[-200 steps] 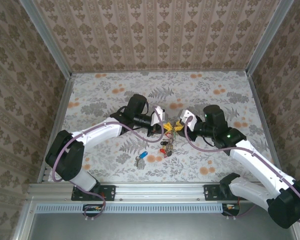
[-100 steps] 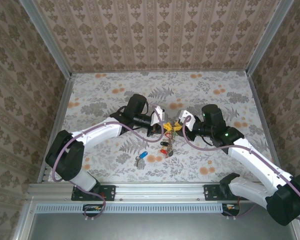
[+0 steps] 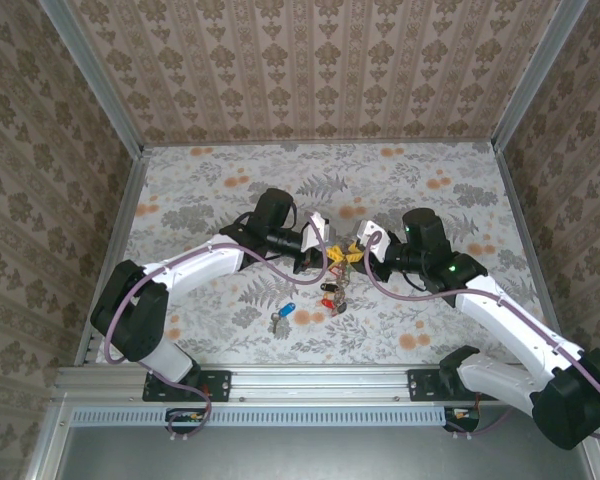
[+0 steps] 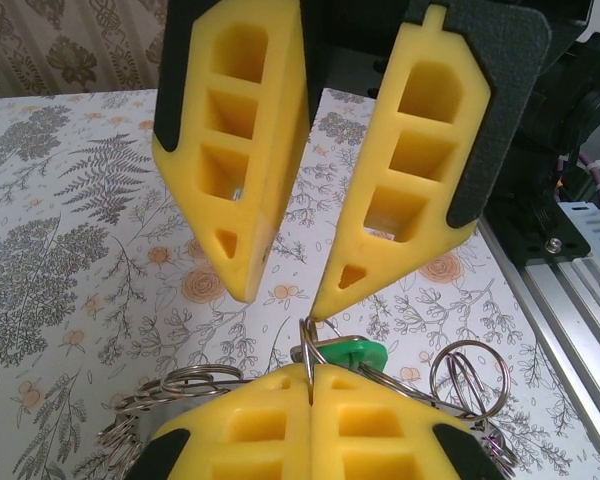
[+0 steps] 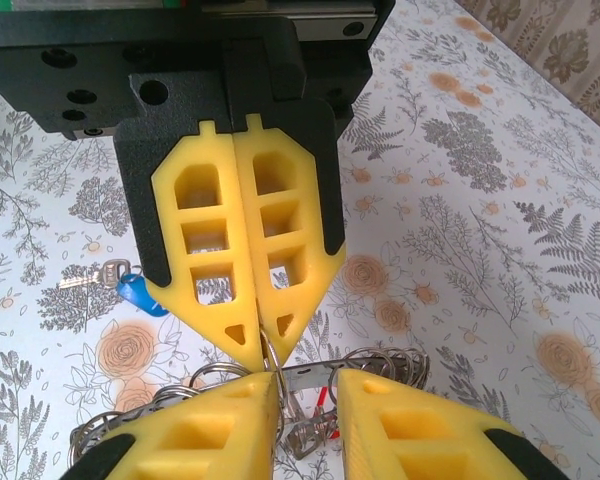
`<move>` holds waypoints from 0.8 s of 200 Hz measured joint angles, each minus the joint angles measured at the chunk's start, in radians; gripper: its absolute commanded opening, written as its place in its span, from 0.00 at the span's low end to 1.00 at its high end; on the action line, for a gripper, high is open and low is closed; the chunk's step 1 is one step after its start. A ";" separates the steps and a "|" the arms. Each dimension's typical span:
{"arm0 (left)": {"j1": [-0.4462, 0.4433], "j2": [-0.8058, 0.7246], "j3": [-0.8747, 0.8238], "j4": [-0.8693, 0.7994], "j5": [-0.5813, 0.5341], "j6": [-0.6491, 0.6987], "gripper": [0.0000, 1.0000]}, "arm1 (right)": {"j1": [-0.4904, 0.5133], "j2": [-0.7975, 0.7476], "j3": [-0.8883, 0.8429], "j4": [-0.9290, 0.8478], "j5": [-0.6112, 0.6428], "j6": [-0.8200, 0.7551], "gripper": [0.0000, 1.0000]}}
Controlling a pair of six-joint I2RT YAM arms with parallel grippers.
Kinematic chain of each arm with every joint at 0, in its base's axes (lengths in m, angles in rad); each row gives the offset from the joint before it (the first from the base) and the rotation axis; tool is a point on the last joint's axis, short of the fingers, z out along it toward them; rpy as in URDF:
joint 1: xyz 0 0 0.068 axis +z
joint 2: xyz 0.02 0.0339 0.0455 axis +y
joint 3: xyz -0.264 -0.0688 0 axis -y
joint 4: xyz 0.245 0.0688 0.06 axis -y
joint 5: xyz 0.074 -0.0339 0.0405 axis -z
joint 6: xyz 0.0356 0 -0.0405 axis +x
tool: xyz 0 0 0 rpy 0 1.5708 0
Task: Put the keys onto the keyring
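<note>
Two grippers meet at the large thin wire keyring [image 3: 335, 283] (a green head [image 4: 352, 352] beside the pinch): left gripper [image 5: 265, 352] pinches its wire, right gripper [image 4: 285, 298] stands parted; a blue-headed silver key [image 5: 130, 292] lies apart on the table [image 5: 460, 250].

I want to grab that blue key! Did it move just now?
No. The blue key lies just as far from the front rail as before.

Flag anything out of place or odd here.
One blue-headed key lies loose on the table towards the near edge, apart from the keyring, whose wire is pinched in the left tool. Nothing looks spilled or damaged.
</note>
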 measured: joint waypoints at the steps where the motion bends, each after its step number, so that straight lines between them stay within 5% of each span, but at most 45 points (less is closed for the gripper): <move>1: 0.000 0.000 0.000 0.000 0.000 0.000 0.00 | 0.000 -0.001 0.000 0.000 0.000 0.000 0.29; 46: -0.001 0.000 0.001 0.001 0.001 0.000 0.00 | 0.000 -0.020 -0.001 0.000 -0.029 -0.014 0.32; 160: -0.001 0.000 0.005 0.000 0.002 0.000 0.00 | 0.000 0.015 -0.011 0.006 -0.021 -0.018 0.22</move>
